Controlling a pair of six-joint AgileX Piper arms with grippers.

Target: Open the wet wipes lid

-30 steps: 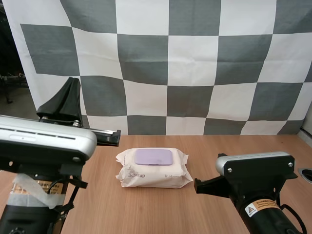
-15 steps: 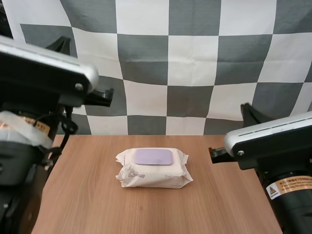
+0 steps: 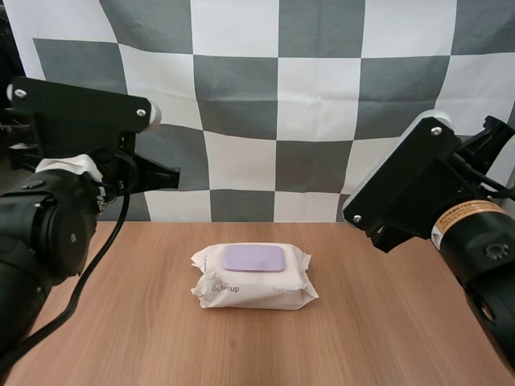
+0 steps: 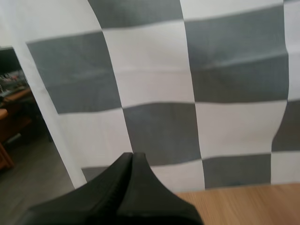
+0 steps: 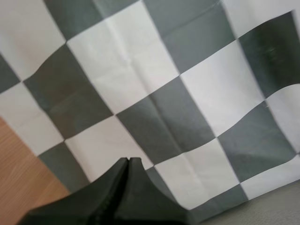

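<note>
Pack of wet wipes point(image 3: 254, 283) flat mid-table point(image 3: 145, 342), purple lid point(image 3: 253, 258) closed, facing up. Left arm point(image 3: 56, 217), right arm point(image 3: 434, 193) flank pack, well apart. Left gripper point(image 4: 132, 158) clenched on nothing; right gripper point(image 5: 128, 161) likewise.

You have a pack of wet wipes point(image 3: 253, 283) in the middle of the frame, wrapped in soft cream film with a low sheen, crinkled and puckered at both sealed ends. Its lid point(image 3: 253, 258) is smooth lilac plastic, hard-looking and evenly matt. The table point(image 3: 161, 346) under it shows light brown wood grain with a flat, matt finish. At the left edge, the left arm point(image 3: 48, 233) has a smooth black casing with a faint gloss and a wrap of white tape point(image 3: 68, 167). At the right, the right arm point(image 3: 410, 185) is matt black and carries a smooth orange-and-white sticker point(image 3: 462, 216). Your left hand point(image 4: 132, 158) and right hand point(image 5: 128, 161) both look like dull black plastic.
</note>
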